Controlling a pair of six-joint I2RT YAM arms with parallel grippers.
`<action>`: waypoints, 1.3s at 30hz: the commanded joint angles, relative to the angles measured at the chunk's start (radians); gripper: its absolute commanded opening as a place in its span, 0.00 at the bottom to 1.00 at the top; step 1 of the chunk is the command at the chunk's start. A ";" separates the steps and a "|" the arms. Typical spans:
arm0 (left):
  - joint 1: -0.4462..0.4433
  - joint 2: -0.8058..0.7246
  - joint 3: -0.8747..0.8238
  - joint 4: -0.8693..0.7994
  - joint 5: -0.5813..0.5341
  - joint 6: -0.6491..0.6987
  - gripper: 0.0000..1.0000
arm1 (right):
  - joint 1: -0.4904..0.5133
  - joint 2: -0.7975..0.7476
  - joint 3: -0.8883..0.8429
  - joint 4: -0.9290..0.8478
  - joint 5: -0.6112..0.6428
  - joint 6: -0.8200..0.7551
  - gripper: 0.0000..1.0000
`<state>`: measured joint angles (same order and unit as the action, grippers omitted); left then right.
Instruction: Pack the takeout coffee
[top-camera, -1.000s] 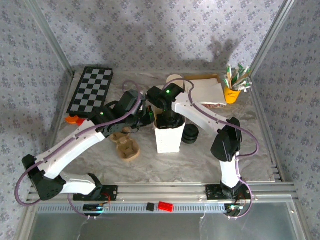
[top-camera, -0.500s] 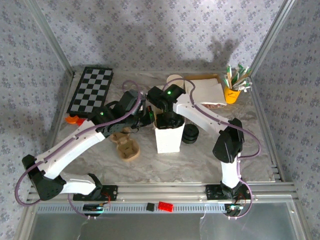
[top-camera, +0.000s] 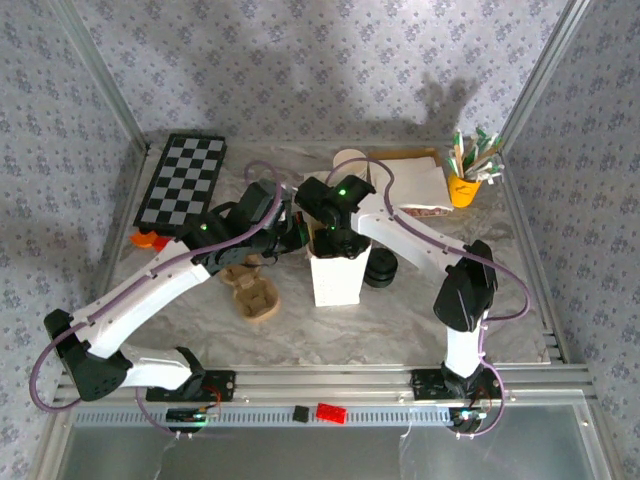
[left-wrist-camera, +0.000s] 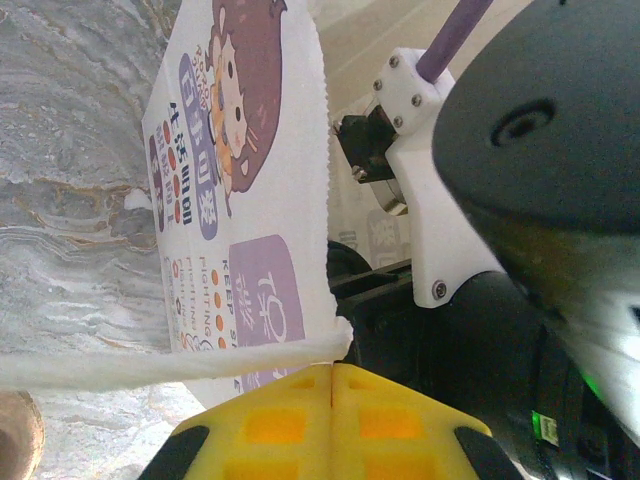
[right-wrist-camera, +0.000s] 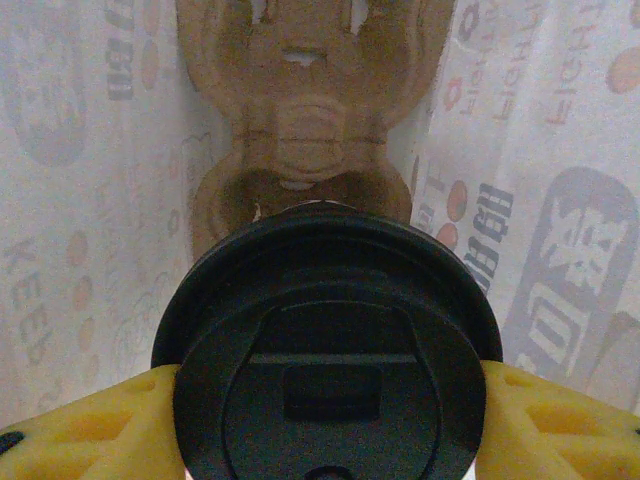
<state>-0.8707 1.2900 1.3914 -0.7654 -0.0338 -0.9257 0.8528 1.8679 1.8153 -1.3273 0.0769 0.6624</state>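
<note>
The takeout coffee cup (right-wrist-camera: 330, 390), seen from the top as a round black plastic lid, is inside the tall white paper bag (top-camera: 335, 280) with cartoon pictures. The right hand (right-wrist-camera: 328, 430) holds it, one yellow finger (right-wrist-camera: 90, 430) on each side of the lid. Under the cup, deep in the bag, lies a brown cardboard cup tray (right-wrist-camera: 300, 110). The left hand (left-wrist-camera: 332, 390) is pinched tight on the bag's top edge. The bag stands upright on the grey marble tabletop (top-camera: 400, 320). Just beside it sits a stack of black lids (top-camera: 380, 270).
</note>
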 joint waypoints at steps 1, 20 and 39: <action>-0.003 -0.026 0.000 -0.015 0.007 0.002 0.06 | 0.019 0.034 -0.044 0.041 -0.040 0.021 0.54; 0.001 -0.031 -0.003 -0.009 0.019 -0.002 0.10 | 0.025 0.000 -0.100 0.083 -0.033 0.043 0.54; 0.001 -0.028 -0.007 0.001 0.033 -0.004 0.12 | 0.024 -0.025 -0.123 0.118 -0.019 0.052 0.54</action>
<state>-0.8707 1.2839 1.3903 -0.7647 -0.0147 -0.9287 0.8665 1.8370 1.7191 -1.2491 0.0940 0.6922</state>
